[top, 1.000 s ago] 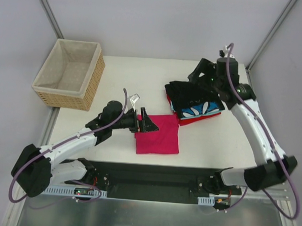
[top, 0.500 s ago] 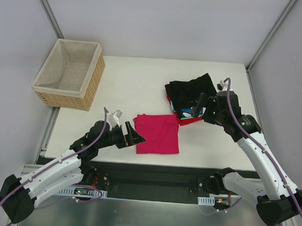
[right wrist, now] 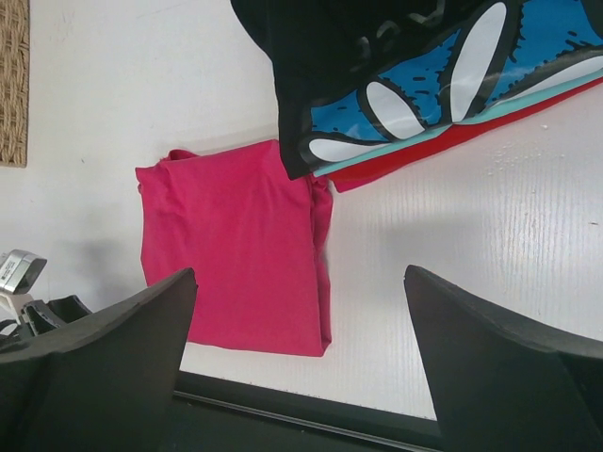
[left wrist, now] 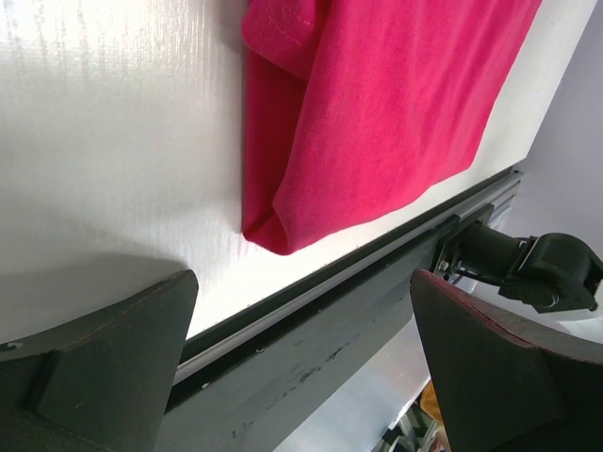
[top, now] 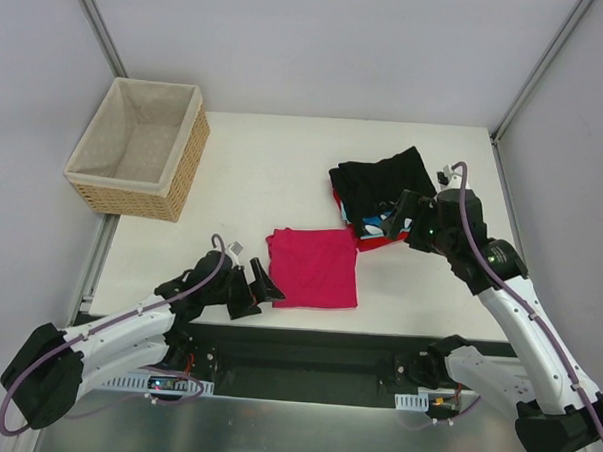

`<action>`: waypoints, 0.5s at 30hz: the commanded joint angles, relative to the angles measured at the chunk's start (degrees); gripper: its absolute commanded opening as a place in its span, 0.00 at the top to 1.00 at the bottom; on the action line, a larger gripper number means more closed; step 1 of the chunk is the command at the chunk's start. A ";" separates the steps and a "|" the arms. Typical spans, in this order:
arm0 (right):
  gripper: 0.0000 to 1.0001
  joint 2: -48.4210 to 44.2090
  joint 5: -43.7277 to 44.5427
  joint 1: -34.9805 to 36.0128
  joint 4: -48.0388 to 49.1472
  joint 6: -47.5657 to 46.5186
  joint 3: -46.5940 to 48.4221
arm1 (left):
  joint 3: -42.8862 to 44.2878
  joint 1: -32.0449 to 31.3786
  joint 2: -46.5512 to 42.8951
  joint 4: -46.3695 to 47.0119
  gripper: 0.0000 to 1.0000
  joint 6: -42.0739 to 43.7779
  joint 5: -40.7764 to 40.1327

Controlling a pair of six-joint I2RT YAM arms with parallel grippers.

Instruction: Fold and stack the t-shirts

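While the crimson tee (top: 313, 269) lies folded near the stack (top: 381, 184) and the left gripper (top: 256, 289) and right gripper (top: 401, 216) gape empty, lifting it onto that stack looks next.

pretty clearly a robot lab cell, white surface (top: 284, 165) boxed in by plain grey panels (top: 319, 47) and aluminium posts (top: 96, 22), two arms (top: 518, 306) bolted to a black rail (top: 306, 351), purple cables (top: 466, 193) left exposed

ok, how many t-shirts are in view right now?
4. A folded pink tee lies alone at front centre. Three sit stacked at back right: black tee on top, blue-white patterned tee under it, red tee at the bottom. More could be hidden inside.
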 commanded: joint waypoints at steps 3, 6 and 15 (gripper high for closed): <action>0.04 -1.49 0.21 0.23 0.72 -1.26 -1.35 | 1.78 -0.35 8.09 -1.92 0.01 0.49 -4.80; 0.04 -1.84 0.73 0.23 0.19 -1.70 -1.26 | 0.90 -0.35 10.38 1.68 0.01 -0.04 -5.86; 0.04 -2.28 1.44 0.23 -0.60 -2.14 -1.87 | 0.20 -0.35 26.10 18.08 0.05 0.05 -3.67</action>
